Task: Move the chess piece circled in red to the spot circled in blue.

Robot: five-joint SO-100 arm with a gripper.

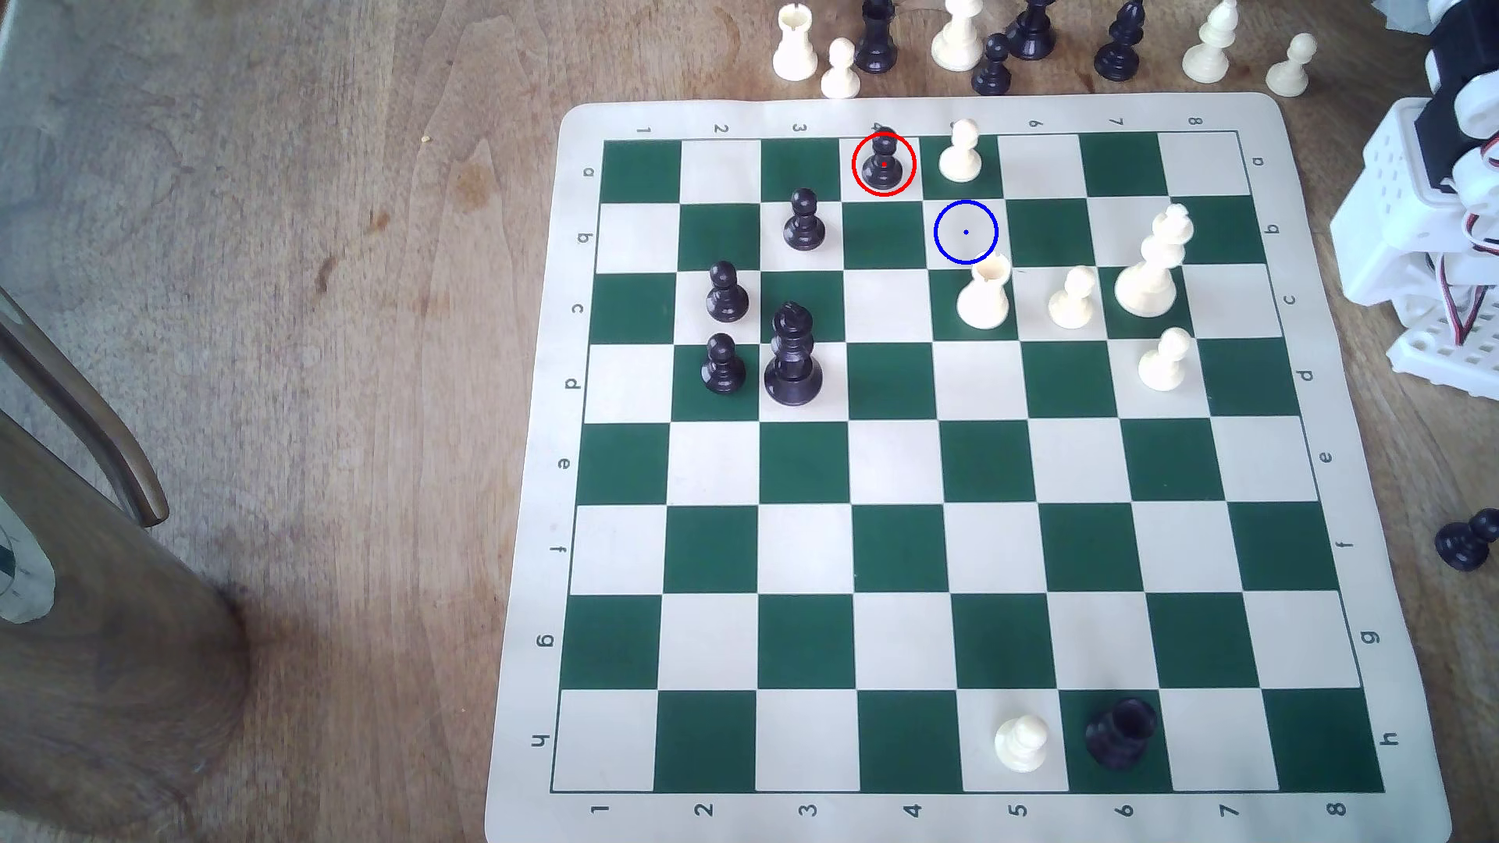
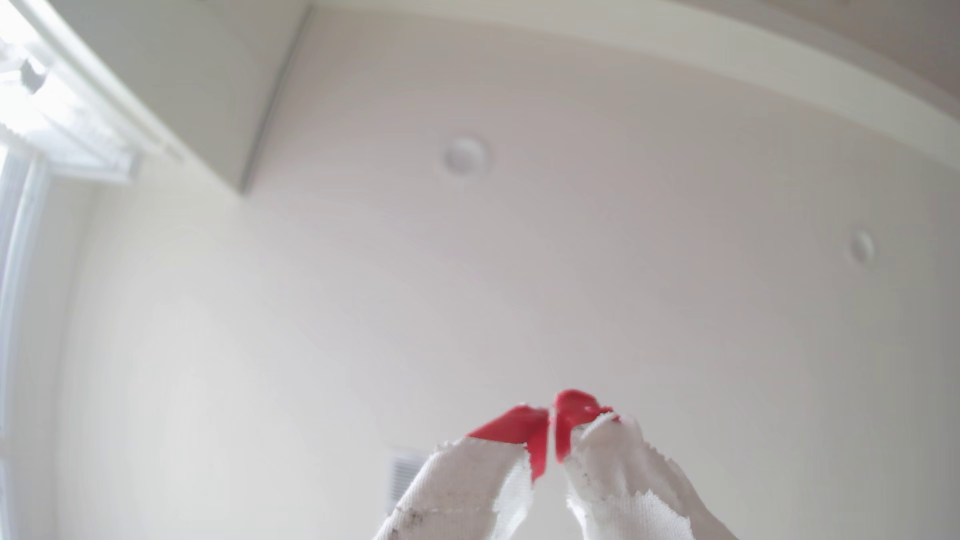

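Nearest the wrist camera, the gripper (image 2: 551,415) is pointing up at a pale ceiling (image 2: 623,291); its two red tips, wrapped below in frayed white tape, are sitting together with barely a sliver between them, holding nothing; two round ceiling fixtures and a vent are showing beyond them, with a bright window at one edge.

Nearest in the exterior view, a metal vessel with a curved handle is standing at the exterior view's left; the board (image 1: 1330,819), a green and cream mat, is lying on a wooden table (image 1: 284,203); in its near row a white pawn (image 1: 1020,742) is standing beside a black rook (image 1: 1121,733) that is tilting or lying over, I cannot tell which; a black pawn is lying off the mat at the exterior view's right edge.

Further back, a tall black piece (image 1: 792,354) is standing among three black pawns toward the exterior view's left; four white pieces are clustering toward the right.

The spot (image 1: 965,232), a cream square ringed in blue, is lying bare in the second row from the far edge, just behind a white rook (image 1: 984,293); the chess piece (image 1: 882,162), ringed in red, is standing upright in the far row, one square diagonally off the spot, toward the exterior view's left, with a white pawn on the next square to its right.

Beyond the mat, captured pieces (image 1: 957,36) are standing in a loose line; the white arm (image 1: 1428,211) is sitting folded at the far right, well apart from the chess piece.
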